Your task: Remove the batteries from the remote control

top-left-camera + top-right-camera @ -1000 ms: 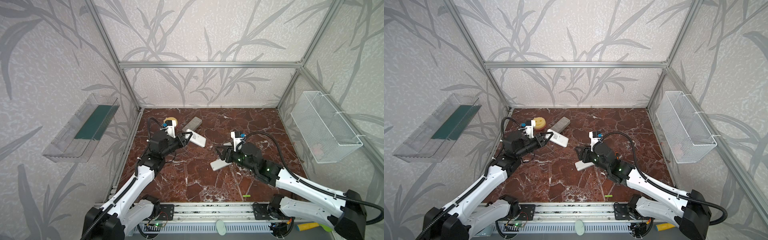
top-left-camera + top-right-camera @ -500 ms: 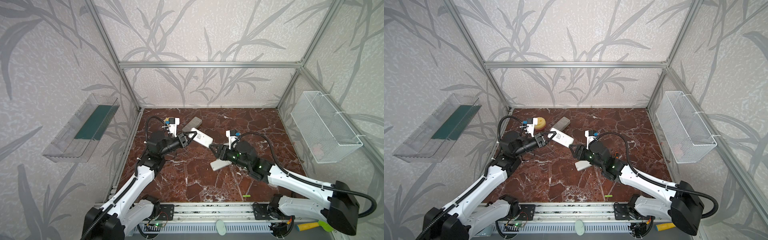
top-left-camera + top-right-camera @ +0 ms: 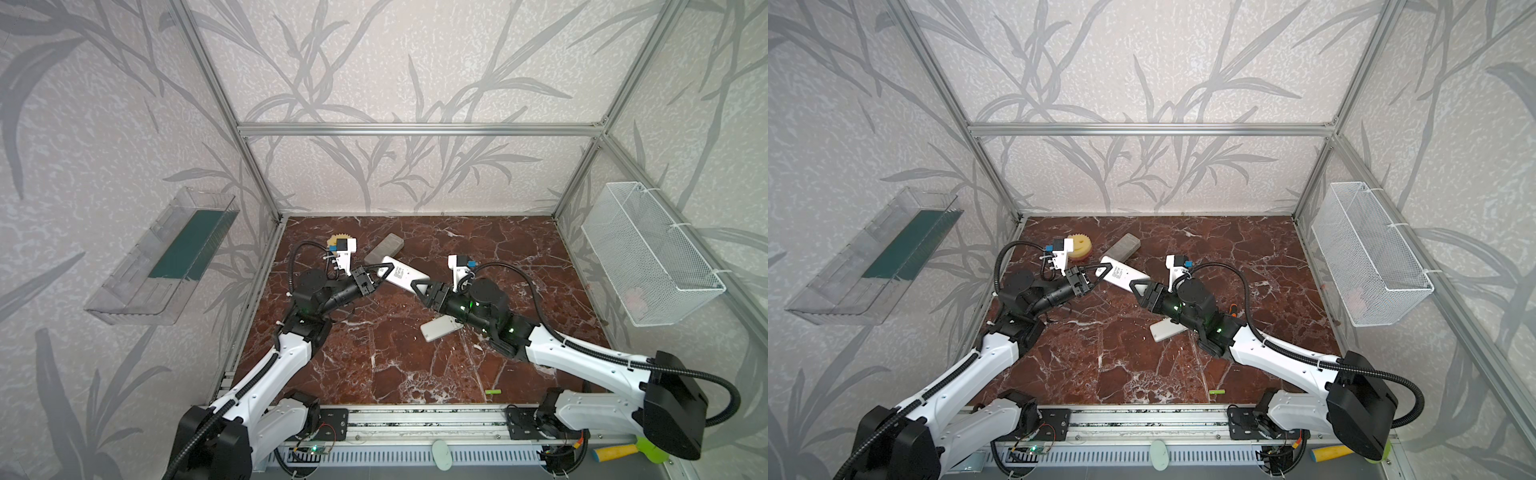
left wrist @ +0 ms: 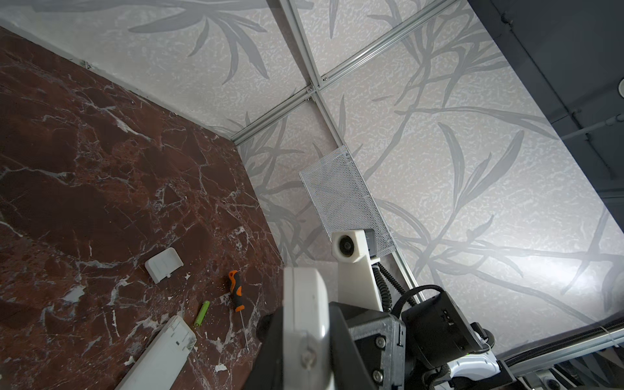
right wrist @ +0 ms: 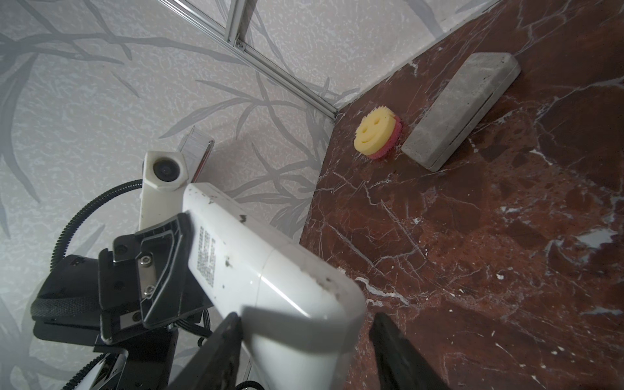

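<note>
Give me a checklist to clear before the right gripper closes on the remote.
1. Hold: left gripper shut on one end of the remote: ok.
2. Height: remote seems lifted off the table: ok.
3. Approach: right gripper open, a finger on either side of the free end: ok.
4. Access: cover off the remote: not ok, it sits in place with its seam visible.
5. Load: batteries inside are hidden: cannot tell.
6. Clutter: loose battery and second remote lie on the table, away from the grip: ok.
</note>
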Controlling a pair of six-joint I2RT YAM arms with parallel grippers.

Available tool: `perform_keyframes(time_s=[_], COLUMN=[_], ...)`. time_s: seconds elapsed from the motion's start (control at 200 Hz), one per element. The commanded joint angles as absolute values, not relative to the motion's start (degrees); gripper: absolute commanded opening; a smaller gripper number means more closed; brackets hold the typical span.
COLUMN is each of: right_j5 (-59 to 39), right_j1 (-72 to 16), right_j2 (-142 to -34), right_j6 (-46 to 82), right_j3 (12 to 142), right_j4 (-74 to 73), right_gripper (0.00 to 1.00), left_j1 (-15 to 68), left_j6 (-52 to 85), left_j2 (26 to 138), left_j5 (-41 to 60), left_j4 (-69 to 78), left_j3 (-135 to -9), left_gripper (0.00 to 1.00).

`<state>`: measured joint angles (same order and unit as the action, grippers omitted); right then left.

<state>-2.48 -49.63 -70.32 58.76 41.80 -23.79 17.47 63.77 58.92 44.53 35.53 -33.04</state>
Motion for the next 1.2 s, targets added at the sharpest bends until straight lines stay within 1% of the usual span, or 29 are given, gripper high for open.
perform_keyframes(time_s=[0.0,0.07,0.265,0.425,0.525,0.6,0.65,0.715,0.825,0.975,1.08,1.2], right_j5=[-2.11,-2.12,-2.07,-3.5,-4.19,-5.78,-7.26,-8.74,-9.87,-12.78,-14.72,-16.5], right_j1=[-49.32,-49.22,-48.96,-48.14,-47.43,-46.49,-45.7,-44.74,-43.48,-42.05,-40.82,-39.5], right_j2=[-69.92,-69.46,-68.99,-68.17,-67.79,-68.4,-69.25,-70.47,-72.96,-77.77,-81.47,-85.7], right_j6=[59.52,58.74,58.38,58.17,58.68,58.88,58.81,58.88,60.04,61.69,62.12,61.68], right_j3=[43.11,43.35,42.91,42.18,41.53,41.74,42.15,42.13,40.96,40.47,41.12,42.2], right_j4=[-23.98,-23.48,-23.39,-22.22,-22.15,-22.18,-22.29,-23.16,-25.94,-30.04,-31.51,-32.98], right_gripper=[0.61,0.59,0.4,0.36,0.37,0.49,0.51,0.5,0.39,0.32,0.31,0.4], left_j1=[17.58,17.58,17.58,17.58,17.58,17.65,17.67,17.67,17.62,17.58,17.32,16.72], left_j6=[67.9,68.93,69.96,71.46,74.14,75.73,75.78,75.27,73.95,71.89,70.05,69.17], left_j2=[59.38,60.28,62.15,63.87,65.23,65.73,65.83,65.83,65.79,67.5,70.19,74.31], left_j5=[46.37,46.55,46.98,46.41,45.81,45.53,45.57,45.23,44.09,43.63,43.02,41.3], left_j4=[43.6,45.03,47.0,50.67,54.0,54.58,54.18,53.04,51.12,50.15,50.27,52.96], left_j3=[-32.06,-31.57,-30.51,-28.8,-28.09,-27.71,-27.61,-27.21,-26.08,-25.41,-25.24,-24.36], left_gripper=[0.0,0.0,0.0,0.0,0.0,0.0,0.0,0.0,0.0,0.0,0.0,0.0])
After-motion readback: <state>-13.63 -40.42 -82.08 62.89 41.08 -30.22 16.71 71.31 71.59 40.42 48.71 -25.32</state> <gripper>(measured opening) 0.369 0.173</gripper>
